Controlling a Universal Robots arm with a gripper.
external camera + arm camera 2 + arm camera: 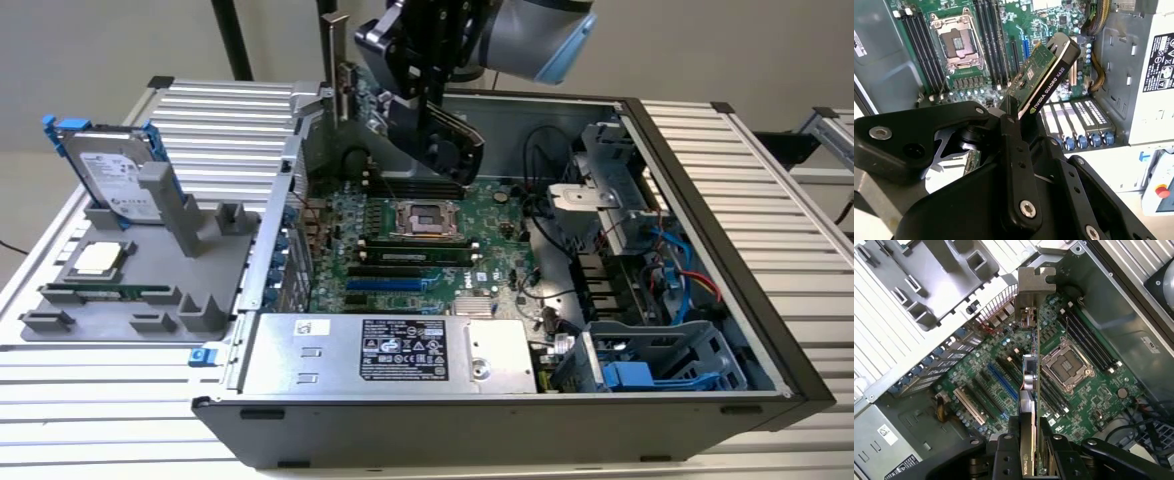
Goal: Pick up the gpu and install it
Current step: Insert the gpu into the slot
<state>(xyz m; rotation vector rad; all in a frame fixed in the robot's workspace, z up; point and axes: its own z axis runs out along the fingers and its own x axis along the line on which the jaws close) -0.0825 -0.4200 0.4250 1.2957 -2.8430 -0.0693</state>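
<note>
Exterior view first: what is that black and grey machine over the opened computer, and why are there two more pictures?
That is a robot arm with a clamp at its tip, the gripper. The exterior view comes from a camera off the arm; both wrist views come from cameras riding on it. The gripper is shut on a gpu, a green card with a black cooler, held above the motherboard inside the open case. At the exterior view's left, a grey holder carries a hard drive.
</note>
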